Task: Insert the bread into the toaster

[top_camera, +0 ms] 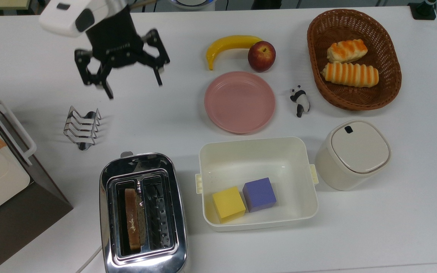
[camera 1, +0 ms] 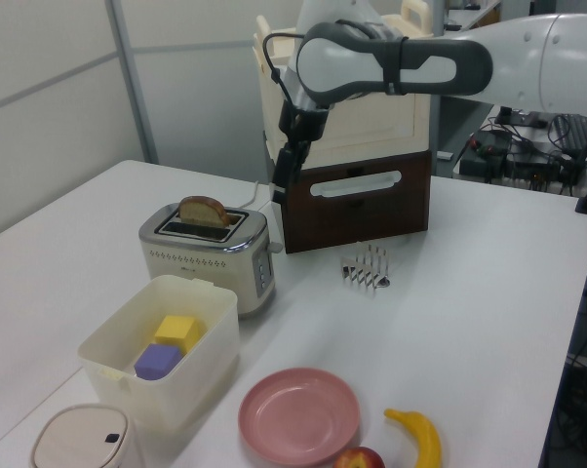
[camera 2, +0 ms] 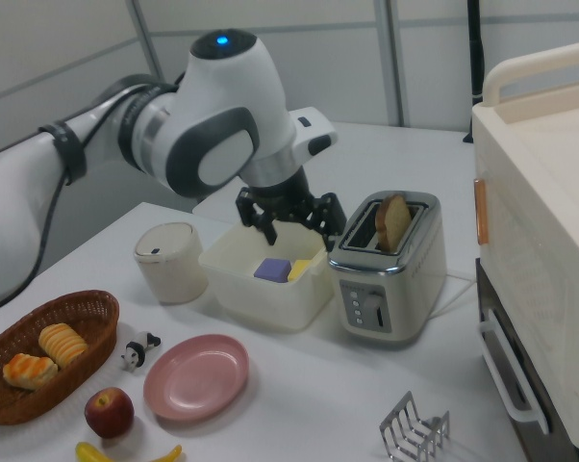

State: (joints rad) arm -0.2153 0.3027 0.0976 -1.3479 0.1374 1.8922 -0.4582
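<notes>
Bread (top_camera: 132, 219) upright in toaster (top_camera: 142, 214), in the top view's left slot, rounded top poking above the rim. Gripper (top_camera: 133, 86) spread wide and empty, well above the table (top_camera: 393, 212), apart from toaster. Toast rack (top_camera: 82, 127) between the two.

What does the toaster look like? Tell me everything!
The toaster is shiny chrome with rounded corners and two dark slots with wire grids. It stands upright on the white table, beside the cream box. A slice of brown bread stands on edge in one slot, its top poking out.
</notes>
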